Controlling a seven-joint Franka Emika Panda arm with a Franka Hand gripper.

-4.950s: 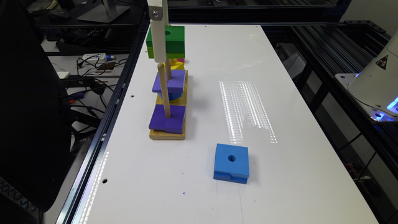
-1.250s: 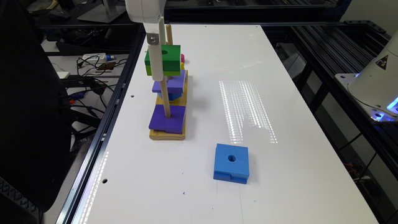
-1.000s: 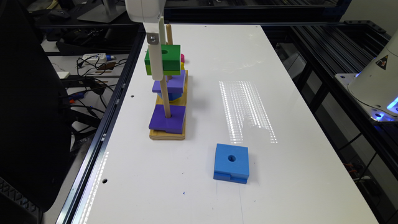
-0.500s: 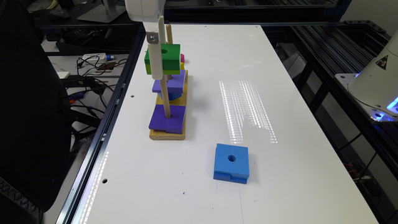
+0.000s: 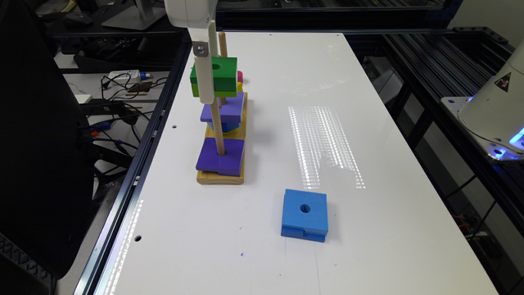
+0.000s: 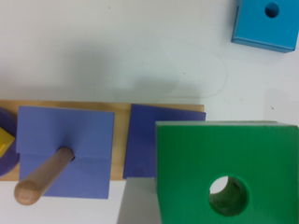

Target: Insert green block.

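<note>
While the gripper [image 5: 206, 88] grasps the green block [image 5: 219, 76] in the air, a peg passes behind it.
Going from the exterior view's left: the wooden base [image 5: 221, 178] carries a near purple block [image 5: 220, 156] on a peg [image 5: 217, 127], with a second purple block [image 5: 223, 108] behind it, and the green block is held above that one, clamped at its side by the gripper; the blue block [image 5: 305, 214] lies apart on the white surface [image 5: 368, 164], further right.

Green block [image 5: 217, 76] held above peg board [image 5: 221, 177]; blue block [image 5: 305, 214] apart, nearer camera.
</note>
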